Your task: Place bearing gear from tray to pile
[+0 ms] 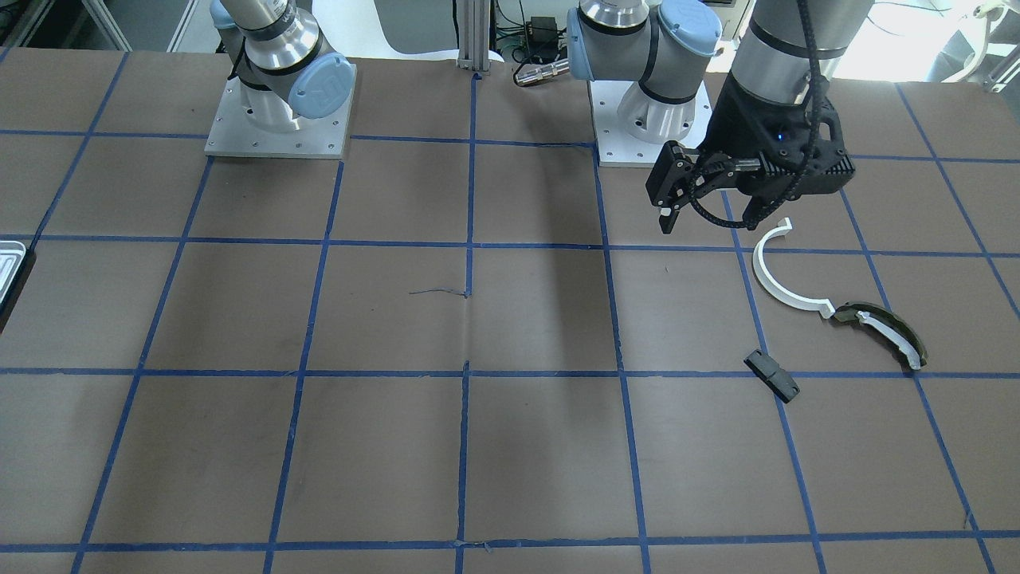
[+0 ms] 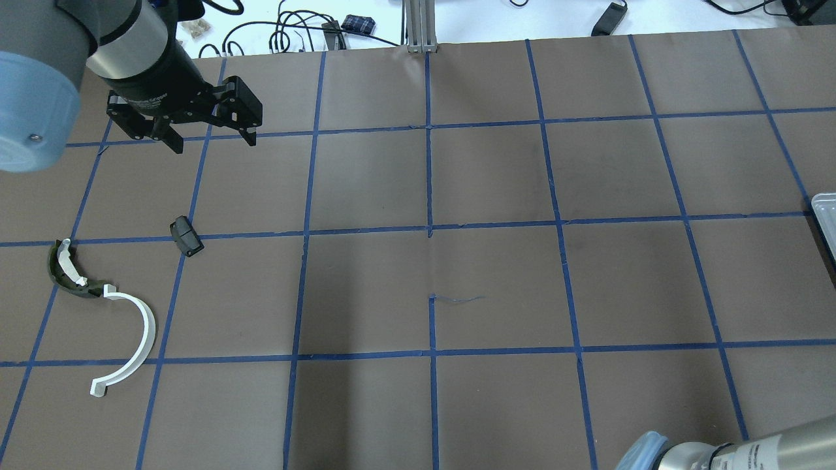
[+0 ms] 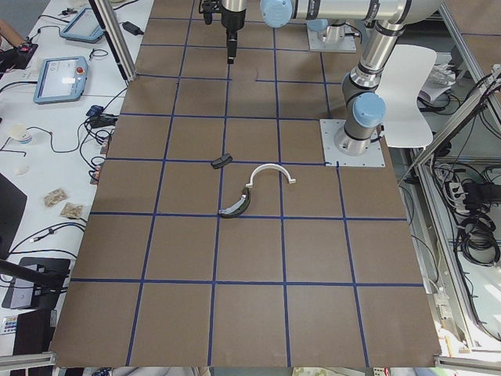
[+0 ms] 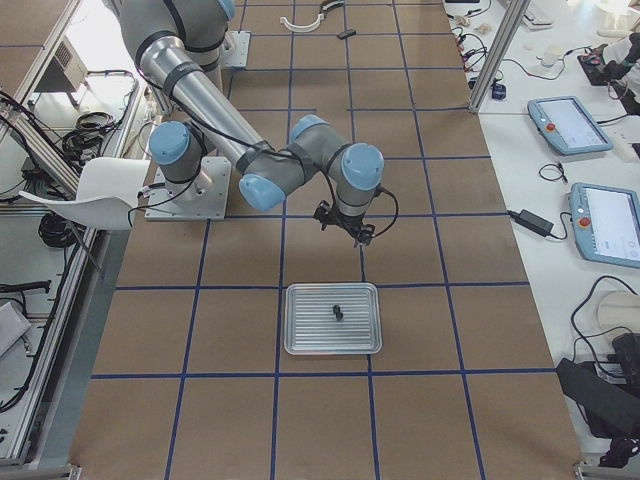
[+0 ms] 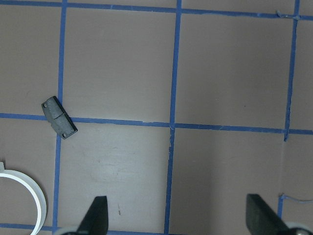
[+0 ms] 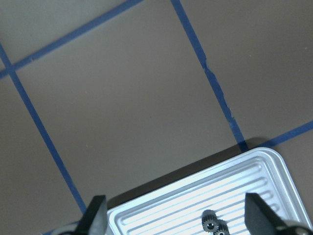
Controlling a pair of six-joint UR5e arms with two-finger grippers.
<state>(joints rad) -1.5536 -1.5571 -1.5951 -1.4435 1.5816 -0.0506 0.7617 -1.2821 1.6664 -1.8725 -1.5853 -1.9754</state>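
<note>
The pale silvery, ribbed, shallow metal tray lies on the brown desk, which is marked with a blue tape grid. In the overhead view it is at the 3 o'clock edge (only a corner shows there). Near the tray's middle sits the small dark toothed bearing gear, with a second dark toothed piece touching it at its 5 o'clock. The right gripper hangs above the desk just off the tray's rim, at 12 o'clock from the tray in the exterior right view. Its jaws are spread wide and hold nothing.

The pile is well apart from the tray, toward 8 o'clock in the overhead view. It is made up of three parts:
- a white plastic half-ring arc;
- a dark olive curved piece with a white strip, right at one end of the arc;
- a small black oblong block, lying on a tape line apart from both, at their 1 o'clock.

The left gripper hovers over the desk at about 12 o'clock from the block, jaws wide apart and empty. In its wrist view the block is at 9 o'clock and the arc's edge at 7 o'clock.
</note>
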